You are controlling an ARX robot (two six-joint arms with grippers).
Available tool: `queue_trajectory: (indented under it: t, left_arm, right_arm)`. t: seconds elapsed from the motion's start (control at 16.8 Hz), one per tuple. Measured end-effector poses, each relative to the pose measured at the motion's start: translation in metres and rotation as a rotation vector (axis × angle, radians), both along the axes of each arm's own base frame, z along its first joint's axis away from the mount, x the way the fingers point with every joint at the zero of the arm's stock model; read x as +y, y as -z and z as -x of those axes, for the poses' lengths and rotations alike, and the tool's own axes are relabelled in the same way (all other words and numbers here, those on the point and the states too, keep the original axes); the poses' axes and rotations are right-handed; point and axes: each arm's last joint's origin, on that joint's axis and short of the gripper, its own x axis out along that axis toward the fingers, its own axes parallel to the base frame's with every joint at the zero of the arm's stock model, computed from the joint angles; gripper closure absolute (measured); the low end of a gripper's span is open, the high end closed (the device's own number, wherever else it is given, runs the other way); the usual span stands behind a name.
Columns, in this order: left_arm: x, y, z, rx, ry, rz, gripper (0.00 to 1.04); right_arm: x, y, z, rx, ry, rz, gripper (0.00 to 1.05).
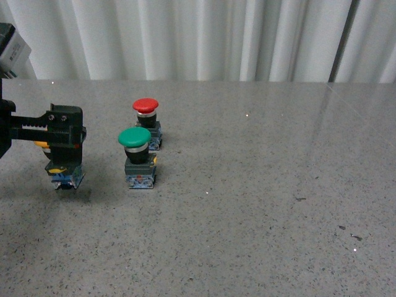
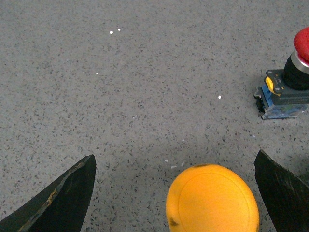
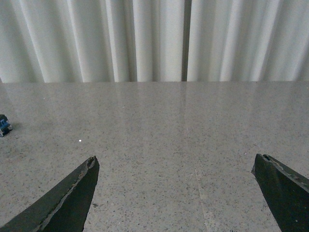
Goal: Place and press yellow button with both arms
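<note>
The yellow button [image 1: 60,175] stands at the left of the grey table [image 1: 247,204]. In the front view part of its yellow cap shows behind my left gripper, and its black body, yellow tab and blue-grey base show below it. In the left wrist view its yellow cap [image 2: 212,200] lies between the spread fingers [image 2: 72,193], touching neither. My left gripper [image 2: 175,154] is open around the button. My right gripper [image 3: 176,157] is open and empty above bare table, and it is out of the front view.
A green-capped button [image 1: 137,154] stands right of the yellow one, and a red-capped button [image 1: 146,120] just behind it. The red one also shows in the left wrist view [image 2: 294,77]. White curtains [image 1: 198,37] hang behind the table's far edge.
</note>
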Motion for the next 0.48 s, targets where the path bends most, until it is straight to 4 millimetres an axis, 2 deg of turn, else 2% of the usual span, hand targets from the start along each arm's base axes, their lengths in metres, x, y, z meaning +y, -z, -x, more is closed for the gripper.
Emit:
queue_trajectory:
  t: [0.06,0.42,0.48]
  left_arm:
    - [-0.0017,0.0019,0.0007,0.009,0.0,-0.006,0.08]
    - [-0.004,0.006,0.0042,0.025,-0.014,-0.055,0.67]
    - [-0.0037,0.0041,0.0053,0.025,-0.018,-0.068,0.7]
  right_arm:
    - [0.0,0.0,0.0,0.0,0.0,0.0,0.07]
    - [0.0,0.0,0.0,0.0,0.0,0.0,0.07]
    - [0.0,0.0,0.0,0.0,0.0,0.0,0.07]
